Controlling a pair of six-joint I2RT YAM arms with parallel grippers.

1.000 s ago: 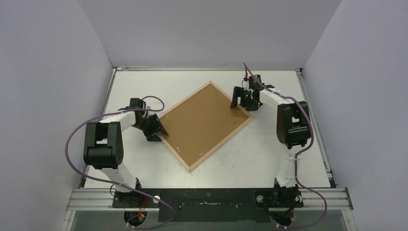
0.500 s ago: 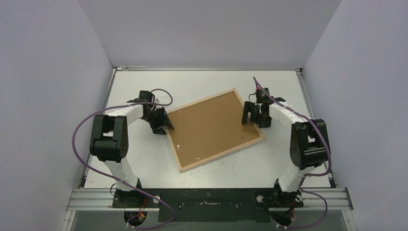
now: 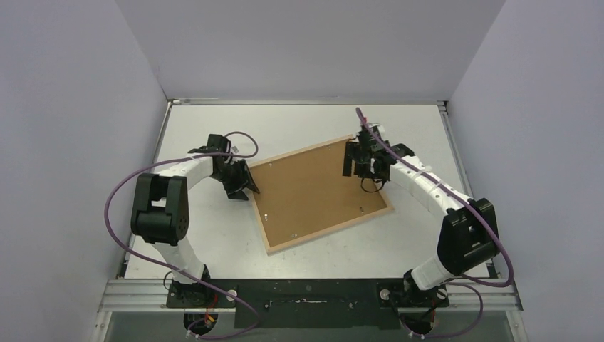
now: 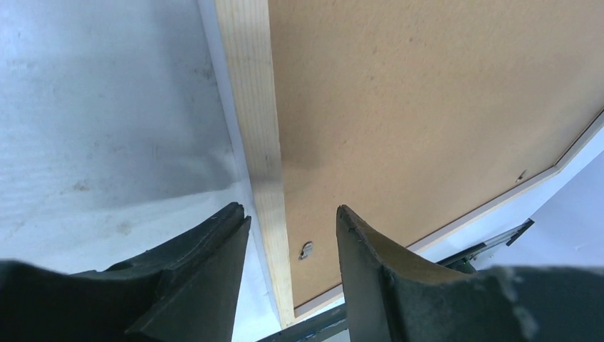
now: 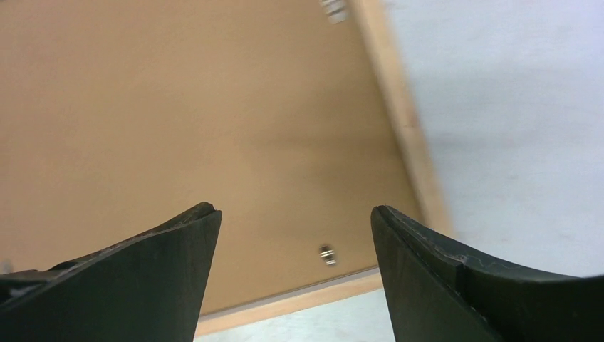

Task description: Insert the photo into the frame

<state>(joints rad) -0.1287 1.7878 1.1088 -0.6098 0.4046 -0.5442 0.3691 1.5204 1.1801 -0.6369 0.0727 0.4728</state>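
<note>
On the bench [image 3: 320, 121], the frame [image 4: 255, 107] lies back-up; I see my left tool [image 4: 290, 210] half open astride its wooden edge, right tool [image 5: 293, 208] wide open above the backing board [image 3: 313, 189].

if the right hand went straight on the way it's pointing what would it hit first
Most likely the brown backing board set in the frame, near its corner; the right hand points down at it, open.
</note>
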